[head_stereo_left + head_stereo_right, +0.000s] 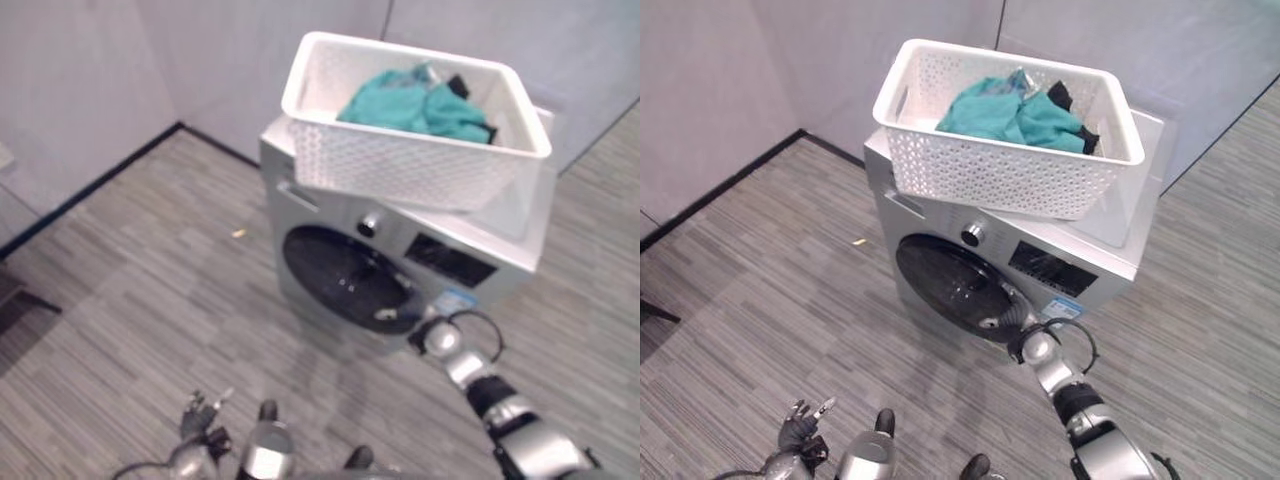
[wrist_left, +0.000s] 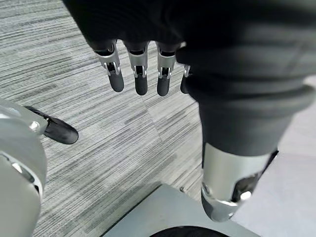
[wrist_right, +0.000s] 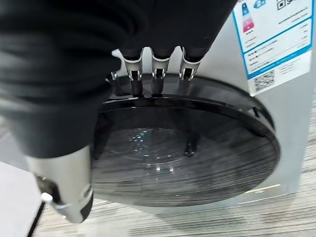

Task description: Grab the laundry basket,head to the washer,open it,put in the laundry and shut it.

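Right hand fingers hooked on washer door rim, lower centre; pull outward steadily. Left hand relaxed, empty.

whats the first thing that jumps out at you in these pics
A white laundry basket sits on top of the silver washer, holding teal laundry with a bit of dark cloth beside it. Lower down, the right hand has its fingers at the rim of the washer's dark round door, which looks slightly open. The left hand hangs low over the grey striped floor with straight fingers, holding nothing.
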{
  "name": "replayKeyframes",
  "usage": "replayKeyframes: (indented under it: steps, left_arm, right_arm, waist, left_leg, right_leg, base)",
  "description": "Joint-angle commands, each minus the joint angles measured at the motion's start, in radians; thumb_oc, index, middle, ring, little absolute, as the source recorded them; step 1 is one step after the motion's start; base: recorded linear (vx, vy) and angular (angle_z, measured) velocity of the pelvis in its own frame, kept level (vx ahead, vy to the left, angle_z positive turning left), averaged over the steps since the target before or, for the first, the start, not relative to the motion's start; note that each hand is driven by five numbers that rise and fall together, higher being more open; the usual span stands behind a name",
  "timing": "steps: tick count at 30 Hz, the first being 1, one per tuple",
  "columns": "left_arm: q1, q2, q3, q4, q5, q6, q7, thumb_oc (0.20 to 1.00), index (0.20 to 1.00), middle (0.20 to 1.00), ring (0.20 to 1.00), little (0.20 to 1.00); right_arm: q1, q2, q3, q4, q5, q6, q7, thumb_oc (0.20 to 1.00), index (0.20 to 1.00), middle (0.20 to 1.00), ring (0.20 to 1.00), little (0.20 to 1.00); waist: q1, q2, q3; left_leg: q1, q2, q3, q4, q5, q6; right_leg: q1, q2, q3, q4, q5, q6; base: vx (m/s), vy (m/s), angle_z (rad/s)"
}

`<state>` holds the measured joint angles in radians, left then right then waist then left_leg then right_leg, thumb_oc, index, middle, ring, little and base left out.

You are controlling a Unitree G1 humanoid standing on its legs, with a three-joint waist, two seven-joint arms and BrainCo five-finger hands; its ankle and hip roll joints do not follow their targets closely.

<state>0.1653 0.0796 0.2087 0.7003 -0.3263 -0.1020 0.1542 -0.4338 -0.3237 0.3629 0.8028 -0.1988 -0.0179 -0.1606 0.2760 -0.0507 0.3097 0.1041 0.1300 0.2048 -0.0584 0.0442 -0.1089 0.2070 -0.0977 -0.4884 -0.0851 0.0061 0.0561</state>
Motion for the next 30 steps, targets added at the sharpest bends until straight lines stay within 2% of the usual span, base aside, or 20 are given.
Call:
replayKeyframes:
  steps: [1, 9, 16, 25, 30]
  left_arm:
    - [-0.002, 0.006, -0.06, -0.039, 0.0, -0.042, 0.014, 1.0, 1.0, 1.0, 1.0, 1.0]
    - [-0.004, 0.006, -0.059, -0.05, -0.005, -0.049, 0.018, 1.0, 1.0, 1.0, 1.0, 1.0]
    - [-0.021, 0.023, -0.084, -0.126, 0.014, -0.053, 0.027, 1.0, 1.0, 1.0, 1.0, 1.0]
    - [-0.051, 0.013, -0.102, -0.137, 0.017, -0.058, 0.028, 1.0, 1.0, 1.0, 1.0, 1.0]
    - [-0.073, 0.021, -0.099, -0.117, 0.018, -0.063, 0.036, 1.0, 1.0, 1.0, 1.0, 1.0]
  right_arm:
    - [-0.075, -0.028, 0.039, -0.007, -0.026, -0.009, -0.017, 1.0, 1.0, 1.0, 1.0, 1.0]
    - [-0.031, -0.033, 0.028, -0.014, -0.013, -0.017, -0.01, 1.0, 1.0, 1.0, 1.0, 1.0]
    - [-0.019, -0.016, 0.019, -0.05, 0.011, -0.028, 0.001, 1.0, 1.0, 1.0, 1.0, 1.0]
    - [0.018, 0.091, 0.046, -0.112, 0.037, -0.048, 0.045, 1.0, 1.0, 1.0, 1.0, 1.0]
    - [0.038, 0.158, 0.108, -0.141, 0.046, -0.062, 0.091, 1.0, 1.0, 1.0, 1.0, 1.0]
  waist:
    - [0.016, 0.03, 0.004]
    - [0.006, 0.032, 0.031]
    - [-0.008, 0.036, 0.039]
    - [-0.009, 0.035, 0.049]
    - [-0.002, 0.036, 0.06]
  left_leg:
    - [-0.076, 0.033, 0.007, -0.029, 0.049, -0.016]
    - [-0.089, 0.026, -0.002, -0.029, 0.05, -0.015]
    - [-0.099, 0.024, -0.002, -0.029, 0.054, -0.016]
    - [-0.115, 0.02, -0.014, -0.029, 0.06, -0.02]
    - [-0.116, 0.021, -0.017, -0.029, 0.061, -0.023]
  right_leg:
    - [0.064, -0.032, -0.011, -0.001, -0.043, 0.02]
    - [0.046, -0.042, -0.013, 0.007, -0.038, 0.018]
    - [0.036, -0.046, -0.01, 0.003, -0.031, 0.019]
    - [0.032, -0.049, -0.024, 0.007, -0.035, 0.018]
    - [0.029, -0.049, -0.023, 0.015, -0.043, 0.017]
  base:
    - [-0.02, 0.011, 0.05]
    - [0.0, 0.002, 0.0]
    - [0.0, 0.0, 0.0]
    - [0.0, 0.0, 0.0]
    - [0.0, 0.0, 0.0]
